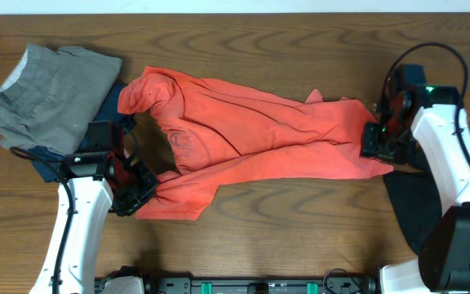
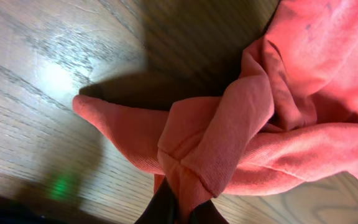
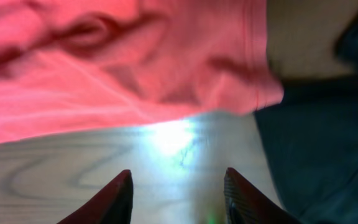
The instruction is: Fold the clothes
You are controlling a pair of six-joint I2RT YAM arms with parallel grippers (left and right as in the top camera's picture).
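At the seven o'clock side of the overhead view, our left gripper [image 1: 137, 186] is clamped on a bunched corner of the coral-red T-shirt [image 1: 259, 135]. Its wrist camera shows the dark fingertips [image 2: 157, 211] pressed together, with a thick fold of soft knit squeezed between them. From that pinch the cloth swells toward one o'clock in rounded rolls, and a hemmed tongue lies flat on the wood toward ten o'clock.

Across at three o'clock, our right gripper [image 1: 379, 139] has its fingers [image 3: 114, 199] apart with nothing between them and only bright bare wood beneath. We see the shirt's stitched hem at twelve o'clock from those fingertips, near but not touching.

Seen from above, the shirt lies as a crumpled, creased band across the wooden table [image 1: 300, 237]. It runs from a humped end at ten o'clock down to the left gripper and out to the right gripper at three. A faint greyish mark shows on the fabric left of centre, and we cannot read it.

Beyond the right gripper, a black garment [image 1: 406, 204] lies toward four o'clock, partly under that arm. Toward ten o'clock from the left gripper, a grey garment [image 1: 51, 90] rests on dark blue cloth [image 1: 111, 102], just beside the shirt's humped end.
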